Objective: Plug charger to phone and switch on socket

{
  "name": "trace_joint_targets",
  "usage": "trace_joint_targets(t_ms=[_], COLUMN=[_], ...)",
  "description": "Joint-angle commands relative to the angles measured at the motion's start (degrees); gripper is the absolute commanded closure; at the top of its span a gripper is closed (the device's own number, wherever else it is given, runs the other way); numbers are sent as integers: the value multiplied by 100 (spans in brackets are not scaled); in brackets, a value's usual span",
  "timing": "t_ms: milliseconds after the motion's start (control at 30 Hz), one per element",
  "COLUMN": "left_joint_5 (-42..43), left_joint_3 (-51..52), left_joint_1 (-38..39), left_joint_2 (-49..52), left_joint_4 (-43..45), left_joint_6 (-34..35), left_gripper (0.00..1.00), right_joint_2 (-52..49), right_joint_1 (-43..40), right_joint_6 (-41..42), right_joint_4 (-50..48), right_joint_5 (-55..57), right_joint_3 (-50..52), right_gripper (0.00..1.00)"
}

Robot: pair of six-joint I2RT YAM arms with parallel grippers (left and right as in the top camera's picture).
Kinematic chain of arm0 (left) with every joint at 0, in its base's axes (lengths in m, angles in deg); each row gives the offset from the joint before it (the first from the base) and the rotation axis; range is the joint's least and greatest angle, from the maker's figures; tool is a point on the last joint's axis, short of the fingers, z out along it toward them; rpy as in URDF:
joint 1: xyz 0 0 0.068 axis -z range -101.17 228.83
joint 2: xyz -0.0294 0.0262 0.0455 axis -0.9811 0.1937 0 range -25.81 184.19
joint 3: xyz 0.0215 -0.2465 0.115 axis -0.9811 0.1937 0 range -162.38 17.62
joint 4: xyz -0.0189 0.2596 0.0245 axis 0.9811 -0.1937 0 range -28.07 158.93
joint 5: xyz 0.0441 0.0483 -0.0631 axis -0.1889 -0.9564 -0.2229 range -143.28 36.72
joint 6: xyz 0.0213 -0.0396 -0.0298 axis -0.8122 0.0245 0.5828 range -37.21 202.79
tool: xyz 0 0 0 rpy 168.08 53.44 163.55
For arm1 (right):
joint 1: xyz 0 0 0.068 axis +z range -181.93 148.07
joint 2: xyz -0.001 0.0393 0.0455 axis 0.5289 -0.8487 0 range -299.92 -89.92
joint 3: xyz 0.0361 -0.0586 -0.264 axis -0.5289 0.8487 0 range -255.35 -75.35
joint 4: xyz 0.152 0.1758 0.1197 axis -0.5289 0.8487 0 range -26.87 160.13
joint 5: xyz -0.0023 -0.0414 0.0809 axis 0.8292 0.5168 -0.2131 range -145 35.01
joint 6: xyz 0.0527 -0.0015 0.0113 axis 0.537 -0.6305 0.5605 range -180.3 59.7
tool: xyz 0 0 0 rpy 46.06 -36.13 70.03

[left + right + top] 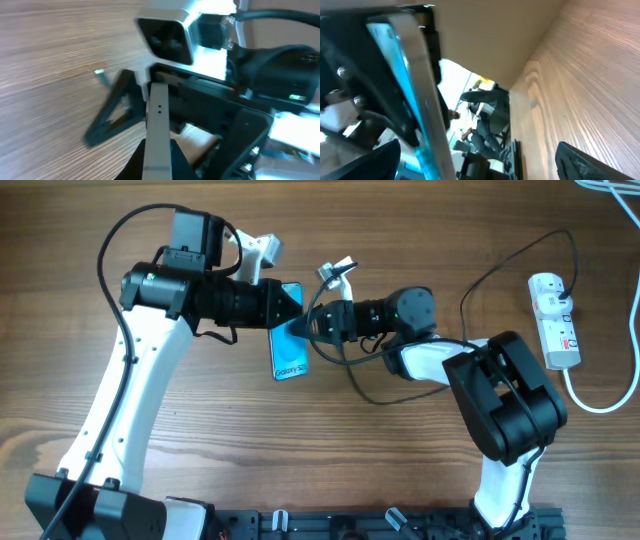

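Note:
The phone (289,352) shows its turquoise screen and "Galaxy S25" text near the table's middle. My left gripper (293,310) is shut on its far end. In the left wrist view its grey edge (159,115) is clamped between my black fingers (176,161). My right gripper (306,328) is at the phone's right side and stands open. In the right wrist view the phone (422,105) stands between the wide-spread fingers (590,162), close to the left one. The charger (500,265) runs as a thin black cable from the socket (553,320) toward the right arm. Its tip is in sight.
The socket's thick white lead (600,405) curls off the right edge. Both arm bases stand along the front edge, on a black rail (330,525). The right arm's elbow (505,395) hangs over the table's right half.

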Motion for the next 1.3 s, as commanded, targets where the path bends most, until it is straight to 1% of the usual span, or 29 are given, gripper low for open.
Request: trace_joint_targets(t_ms=[0, 100, 133, 200, 267, 300, 333, 400, 500, 567, 733, 800, 900, 933, 1000, 1067, 1133, 1233, 1267], left_joint_5=[-1598, -2579, -2677, -2896, -3130, -3324, -3506, -3639, -3637, -3635, -3637, -3639, -3683, -3722, -3718, -3654, -3613, -3613, -3613], left_joint_3=[-24, -13, -13, -9, -9, -9, -9, -9, -9, -9, 28, 227, 664, 699, 717, 730, 737, 737, 737], left_joint_1=[2, 4, 11, 85, 273, 407, 531, 852, 1021, 1040, 1043, 1043, 997, 940, 737, 682, 734, 741, 741], left_joint_2=[-160, -129, -92, 149, 509, 761, 997, 1698, 2334, 2575, 2721, 2721, 2723, 2723, 2723, 2723, 2723, 2723, 2723], left_joint_4=[-175, -437, -527, -748, -826, -826, -822, -761, -638, -584, -457, -345, 151, 168, 168, 142, 44, -57, -79], left_joint_6=[951, 1635, 1668, 1773, 1910, 2061, 2186, 2245, 2245, 2249, 2374, 2417, 2413, 2413, 2413, 2409, 2391, 2391, 2393], left_gripper=[96, 96, 96, 96, 96, 96, 96, 96, 96, 96, 96, 95, 89, 89, 89, 89, 85, 76, 75], right_joint_2=[-85, -85, -85, -85, -85, -85, -85, -85, -85, -85, -85, -85, -85, -85, -85, -85, -85, -85, -85], right_joint_1=[-24, -22, -22, -20, 2, 22, 26, 26, 26, 26, 26, 26, 24, 20, -2, -24, -24, -24, -24], right_joint_6=[-1375, -2837, -3316, -4433, -4767, -4828, -4739, -4653, -4653, -4653, -4653, -4653, -4642, -4634, -4334, -4192, -4190, -4205, -4207], right_joint_4=[1097, 3003, 3641, 5265, 6210, 6655, 6846, 6852, 6846, 6846, 6857, 6857, 6854, 6859, 6953, 6959, 6955, 6955, 6955], right_joint_5=[-431, -299, -166, 579, 1473, 2079, 2398, 2428, 2439, 2452, 2450, 2463, 2492, 2520, 2916, 3080, 3077, 3099, 3099], right_joint_3=[-33, -33, -33, -33, -33, -33, -33, -33, -33, -33, -33, -33, -33, -33, -33, -33, -33, -33, -33], right_gripper=[0, 0, 0, 0, 0, 0, 0, 0, 0, 0, 0, 0, 0, 0, 0, 1, 0, 0, 0])
